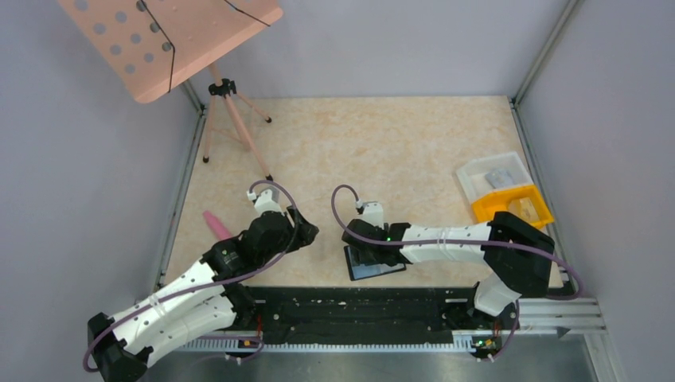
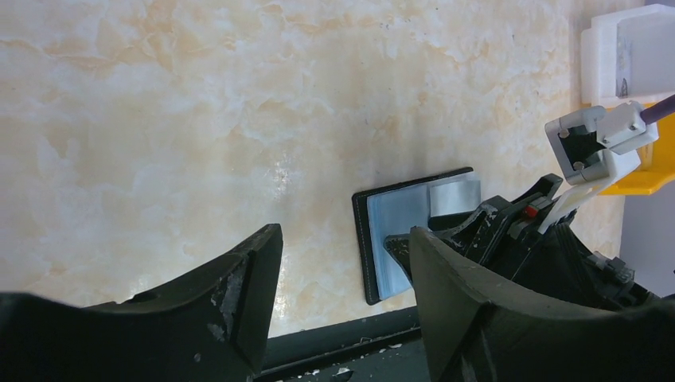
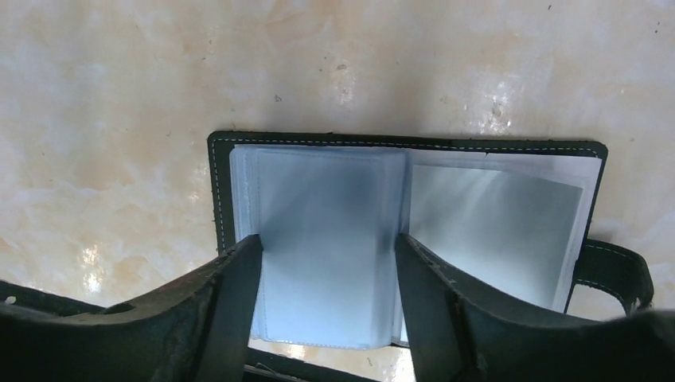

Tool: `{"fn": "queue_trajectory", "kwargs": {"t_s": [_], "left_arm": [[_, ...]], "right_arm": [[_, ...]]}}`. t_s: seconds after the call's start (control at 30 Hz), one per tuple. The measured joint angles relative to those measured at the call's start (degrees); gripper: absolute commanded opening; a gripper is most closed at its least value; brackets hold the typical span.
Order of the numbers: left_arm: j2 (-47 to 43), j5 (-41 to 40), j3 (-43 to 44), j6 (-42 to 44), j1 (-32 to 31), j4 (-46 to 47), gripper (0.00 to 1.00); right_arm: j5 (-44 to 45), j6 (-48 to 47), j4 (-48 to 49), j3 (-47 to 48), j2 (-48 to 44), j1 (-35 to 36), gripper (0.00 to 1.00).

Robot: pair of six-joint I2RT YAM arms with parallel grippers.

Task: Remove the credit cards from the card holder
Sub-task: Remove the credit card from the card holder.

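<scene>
One card holder (image 3: 485, 199), lying open on counter (image 1: 382, 143) near front edge. Right hand (image 3: 326, 248): open above its clear sleeves, gripping nothing. Left hand (image 2: 344, 239): open, empty, just beside.

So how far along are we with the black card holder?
The black stitched card holder lies open on the beige table, clear sleeves exposed. The right gripper straddles the left sleeve stack, jaws open; the left gripper hovers open nearby. No card lies loose beside it yet.
</scene>
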Motion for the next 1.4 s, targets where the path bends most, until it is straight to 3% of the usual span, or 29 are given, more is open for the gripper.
{"fn": "queue_trajectory", "kwargs": {"t_s": [0.2,0.5,0.87,1.1,1.4], "left_arm": [[-0.02,-0.02,-0.28,-0.17,0.0,-0.07,0.65],[1.4,2.4,-0.44,0.07,0.0,0.72,0.58],[21.09,17.25,-2.56,-0.72,-1.55,13.6,0.47],[27.23,22.34,-2.56,-1.01,-2.78,21.16,0.42],[31.98,24.28,-2.54,-1.33,-3.04,25.07,0.37]], "right_arm": [[1.7,0.76,-0.26,0.7,0.42,0.31,0.35],[0.42,1.03,3.32,-2.16,-1.51,0.28,0.24],[-5.84,3.87,15.91,-16.94,-13.53,-3.54,0.18],[-9.03,5.07,23.54,-24.09,-19.74,-5.73,0.17],[-13.25,6.78,30.93,-28.26,-20.24,-7.34,0.15]]}}
